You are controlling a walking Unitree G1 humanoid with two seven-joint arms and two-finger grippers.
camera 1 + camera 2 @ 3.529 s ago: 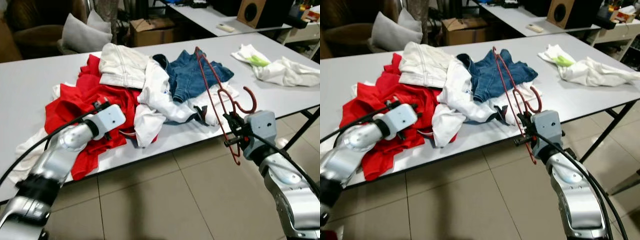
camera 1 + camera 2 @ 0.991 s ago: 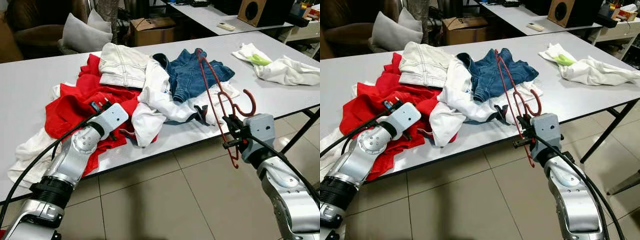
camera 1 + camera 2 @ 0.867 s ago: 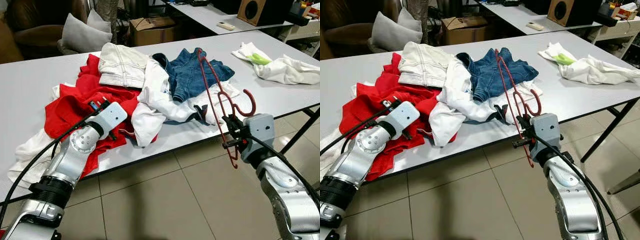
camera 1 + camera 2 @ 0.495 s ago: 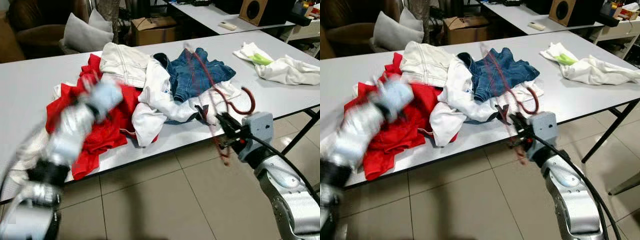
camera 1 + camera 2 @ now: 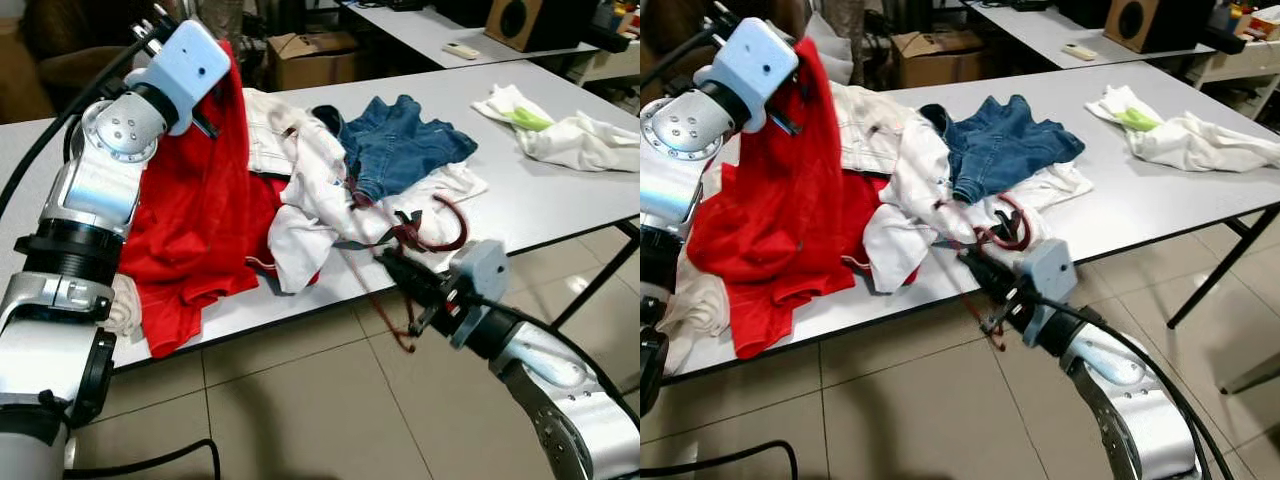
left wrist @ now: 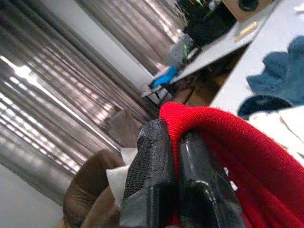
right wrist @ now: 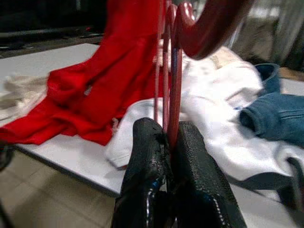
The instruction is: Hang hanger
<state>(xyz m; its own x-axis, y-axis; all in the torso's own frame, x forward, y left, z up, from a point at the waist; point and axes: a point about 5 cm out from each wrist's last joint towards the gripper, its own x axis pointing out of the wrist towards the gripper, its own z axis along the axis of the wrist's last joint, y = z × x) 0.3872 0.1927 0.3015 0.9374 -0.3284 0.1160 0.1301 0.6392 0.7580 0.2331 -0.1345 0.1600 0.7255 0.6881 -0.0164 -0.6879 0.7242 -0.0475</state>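
Observation:
My left gripper (image 5: 208, 108) is raised high at the table's left end, shut on a fold of the red garment (image 5: 205, 200), which hangs from it down to the table. The left wrist view shows the fingers (image 6: 156, 156) pinching the red cloth (image 6: 223, 142). My right gripper (image 5: 400, 277) is low at the table's front edge, shut on the red wire hanger (image 5: 440, 228). The hanger leans left over the white clothes (image 5: 310, 215), its hook beside the wrist. In the right wrist view the hanger (image 7: 173, 71) rises from between the shut fingers (image 7: 147, 152).
The grey table (image 5: 560, 195) carries a pile: a cream garment (image 5: 265, 125), denim shorts (image 5: 405, 145), white shirts. More white cloth (image 5: 570, 140) lies at the far right. Behind stand a cardboard box (image 5: 300, 50), a sofa with cushions, another table and a speaker (image 5: 530, 20). Tiled floor lies in front.
My left arm has swung up from the table, lifting the red garment with it. My right gripper has moved left and tipped the hanger leftward toward the pile.

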